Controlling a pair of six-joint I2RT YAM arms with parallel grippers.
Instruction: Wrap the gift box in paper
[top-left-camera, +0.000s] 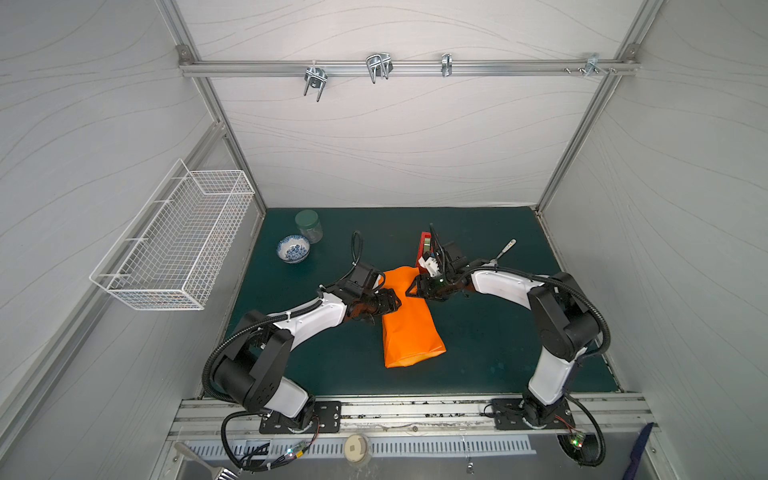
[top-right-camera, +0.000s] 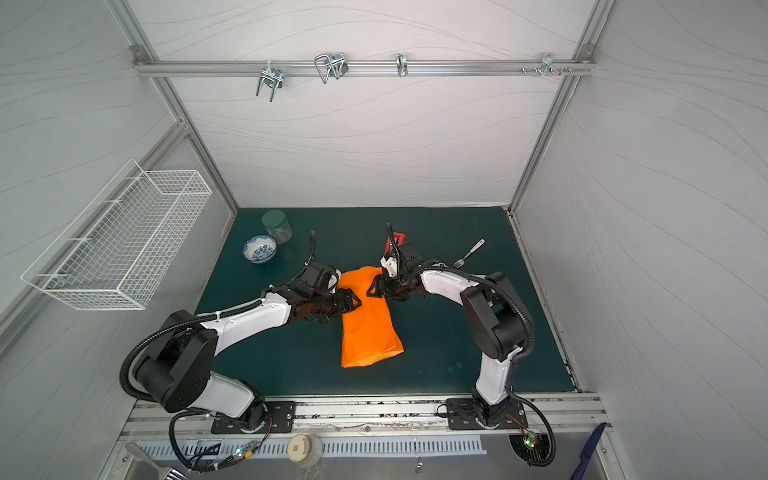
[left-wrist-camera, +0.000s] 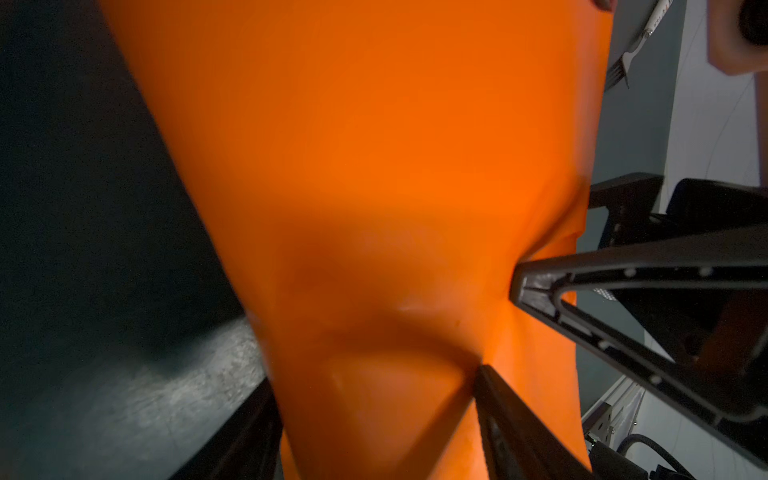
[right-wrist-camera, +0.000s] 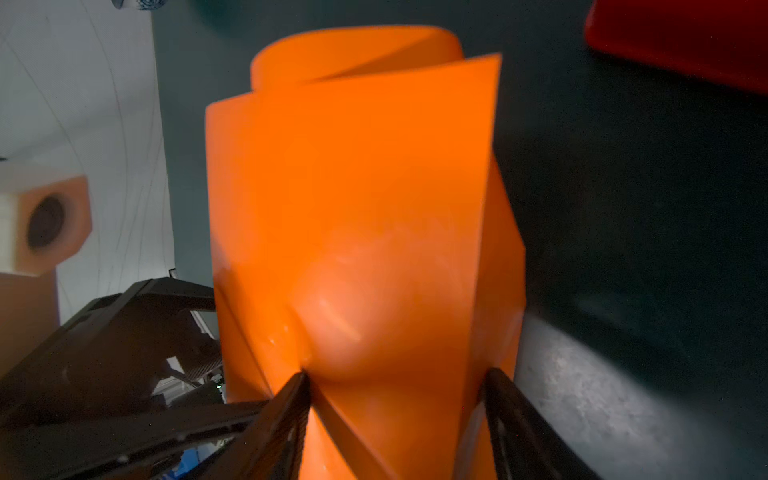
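you find the paper (top-left-camera: 409, 328) in the middle of the mat (top-left-camera: 490, 345), the tape dispenser (top-left-camera: 424, 243) just behind it, the fork (top-left-camera: 504, 251) farther right. well left, the jar (top-left-camera: 309, 225) stands just behind the bowl (top-left-camera: 293, 248).

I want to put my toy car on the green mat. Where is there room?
Biggest bare patch: the mat between the paper and the right arm. Also the near strip in front of the paper, and the back between jar and red tape holder. Crowded: the middle, where left hand and right hand meet on the paper.
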